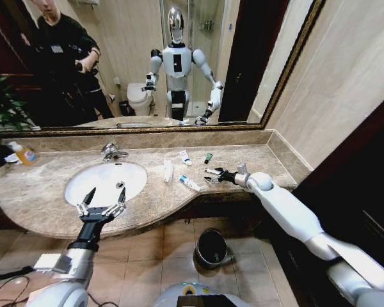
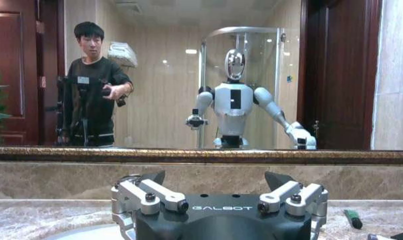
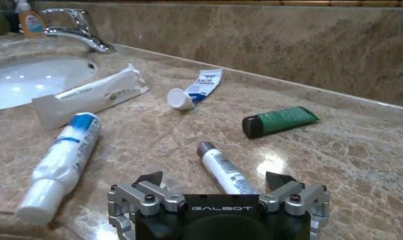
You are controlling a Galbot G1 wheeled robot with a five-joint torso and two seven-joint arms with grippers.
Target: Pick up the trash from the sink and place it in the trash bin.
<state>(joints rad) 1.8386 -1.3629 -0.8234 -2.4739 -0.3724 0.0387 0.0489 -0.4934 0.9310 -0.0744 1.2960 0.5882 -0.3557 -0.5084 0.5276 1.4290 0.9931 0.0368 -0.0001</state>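
Right wrist view — claw (image 3: pixel 215 181) marked "GALBOT".

- The grey-capped tube (image 3: pixel 223 167) runs under the right gripper (image 3: pixel 215 181), its near end hidden.
- The sink (image 3: pixel 28 80) is cut by the picture's edge.
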